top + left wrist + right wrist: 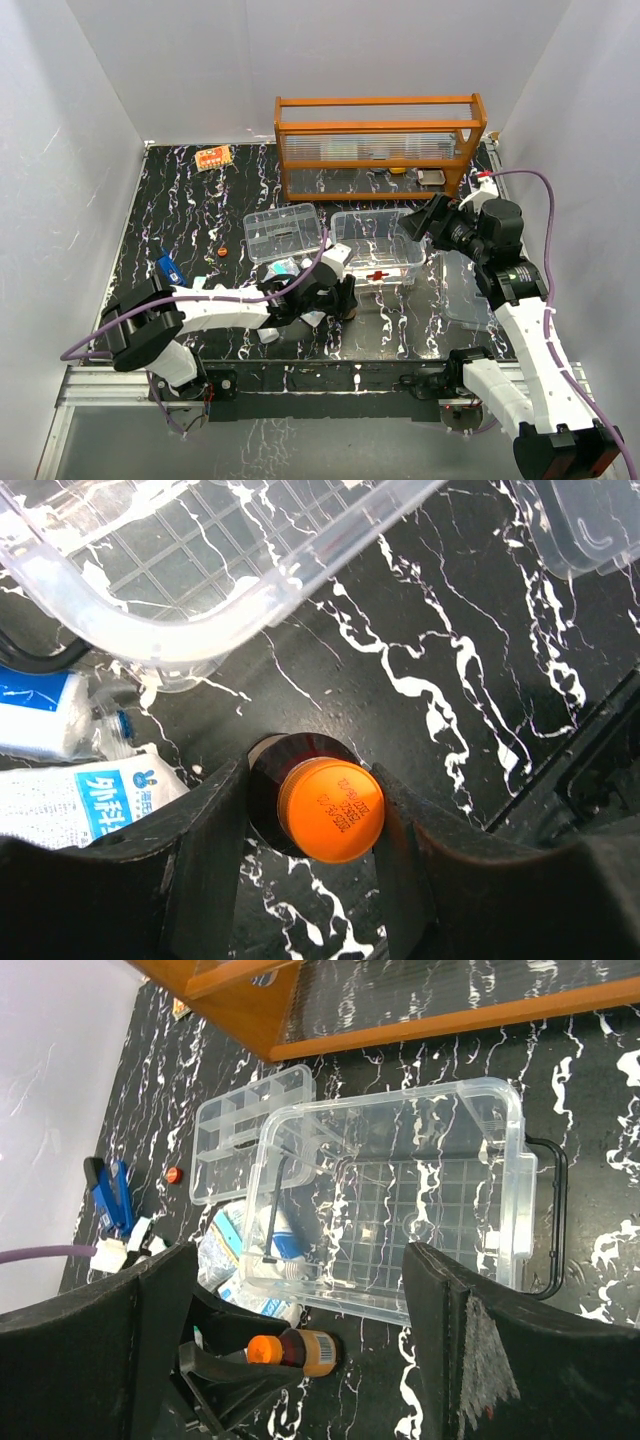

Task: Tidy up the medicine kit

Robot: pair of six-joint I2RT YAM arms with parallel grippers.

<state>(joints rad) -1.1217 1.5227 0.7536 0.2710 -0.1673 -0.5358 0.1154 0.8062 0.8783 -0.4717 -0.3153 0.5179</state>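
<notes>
The medicine kit's clear box (378,252), with a red cross on its near wall, stands open at mid-table and shows in the right wrist view (400,1220). Its divided tray (283,232) lies to its left. My left gripper (345,300) is just in front of the box, shut on a brown bottle with an orange cap (330,812), one finger (210,840) on each side of it. The bottle also shows in the right wrist view (305,1350). My right gripper (425,220) hovers over the box's far right corner, open and empty, fingers (470,1340) wide apart.
The orange wooden rack (380,145) stands at the back. White and blue medicine packets (80,800) lie left of the bottle. A blue item (168,268), a small red cap (224,251) and an orange blister pack (213,157) lie left. A clear lid (462,290) lies right of the box.
</notes>
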